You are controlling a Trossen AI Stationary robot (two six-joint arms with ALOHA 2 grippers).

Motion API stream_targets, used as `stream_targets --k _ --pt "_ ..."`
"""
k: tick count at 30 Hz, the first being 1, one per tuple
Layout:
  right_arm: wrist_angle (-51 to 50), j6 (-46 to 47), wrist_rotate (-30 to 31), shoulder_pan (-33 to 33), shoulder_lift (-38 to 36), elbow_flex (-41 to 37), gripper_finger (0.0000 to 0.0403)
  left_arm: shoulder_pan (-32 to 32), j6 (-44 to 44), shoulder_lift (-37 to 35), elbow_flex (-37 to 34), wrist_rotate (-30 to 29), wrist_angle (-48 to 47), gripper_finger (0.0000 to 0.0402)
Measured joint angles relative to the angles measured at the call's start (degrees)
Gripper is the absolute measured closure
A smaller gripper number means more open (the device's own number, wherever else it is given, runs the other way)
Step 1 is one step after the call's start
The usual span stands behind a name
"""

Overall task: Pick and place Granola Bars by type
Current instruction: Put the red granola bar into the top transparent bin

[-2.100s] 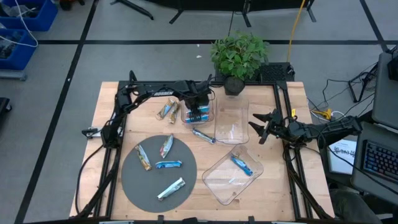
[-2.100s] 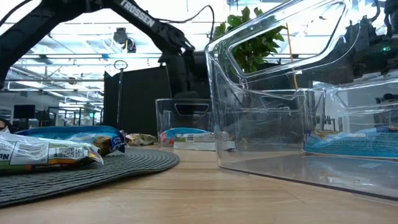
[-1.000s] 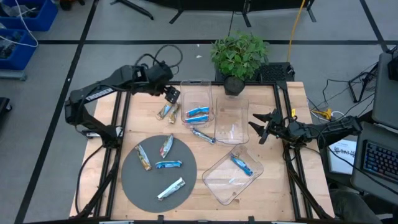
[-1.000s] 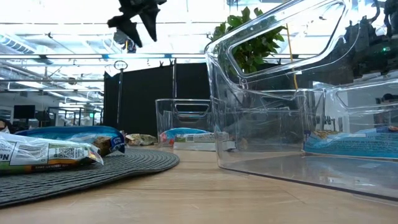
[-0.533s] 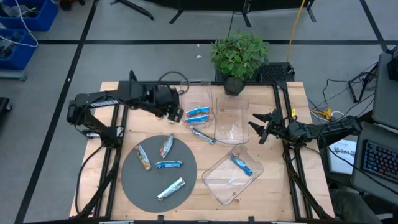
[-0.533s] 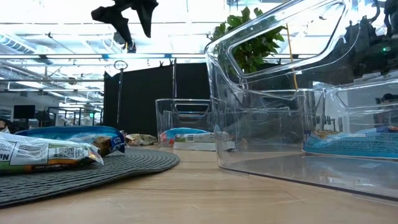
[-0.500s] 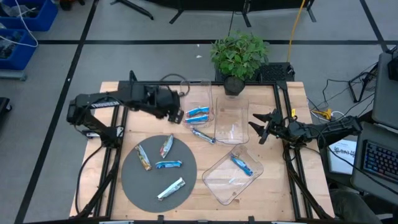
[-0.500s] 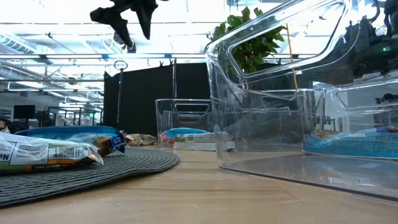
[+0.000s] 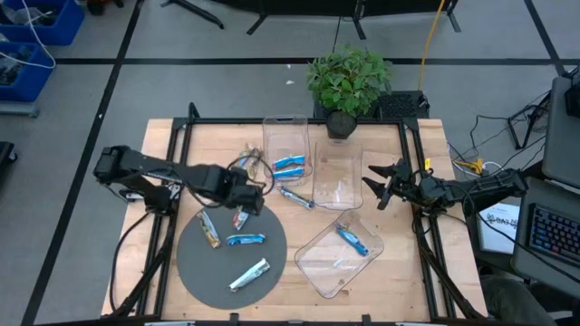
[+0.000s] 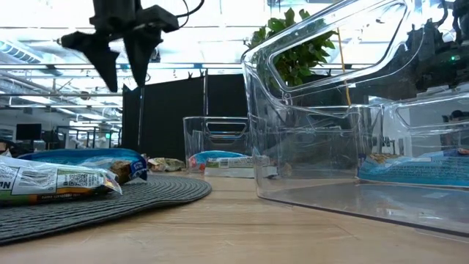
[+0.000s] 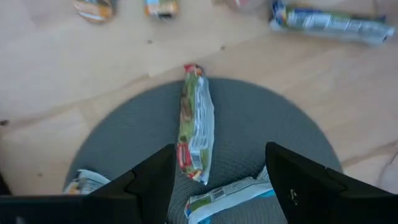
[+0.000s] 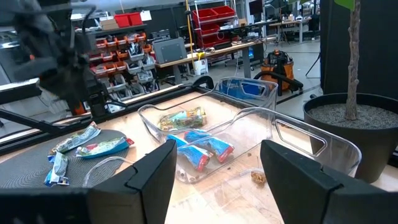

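Note:
Several Granola Bars lie flat on the round grey mat (image 9: 195, 267): a tan one (image 9: 209, 229), a silver-green one (image 9: 242, 215), a blue one (image 9: 246, 240) and a silver one (image 9: 249, 273). My left gripper (image 9: 246, 201) hangs open above the mat's far edge, pointing down. In the left wrist view its fingers stand on either side of the silver-green bar (image 11: 195, 124), well above it. Tan bars (image 9: 246, 160) and a blue bar (image 9: 296, 197) lie on the bare wood. My right gripper (image 9: 381, 187) waits open at the table's right side.
Three clear bins stand right of the mat: a far one (image 9: 286, 138) holding blue bars (image 9: 288, 166), a middle one (image 9: 337, 177), and a tilted near one (image 9: 340, 263) holding a blue bar (image 9: 352, 240). A potted plant (image 9: 347, 81) stands at the far edge.
My left gripper has swung from over the far bin toward the table's near edge and risen, rolling its wrist as it went. It now hangs over the mat's far edge. No bar has moved.

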Motion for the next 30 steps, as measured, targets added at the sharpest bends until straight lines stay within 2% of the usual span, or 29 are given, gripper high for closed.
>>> stream_targets --k 9,16,30 --pt "0.00 -0.01 0.02 0.00 0.00 0.00 0.0179 -4.78 -4.09 0.00 -11.55 -0.15 11.61 0.0151" --pt "0.00 0.00 0.02 -0.02 0.00 0.00 0.0179 -6.87 -8.04 -0.02 -19.23 2.36 18.65 0.0151" --pt "0.00 -0.01 0.01 -0.01 0.00 -0.01 0.0179 -7.55 -9.85 -0.02 -23.89 1.91 20.55 0.0151"
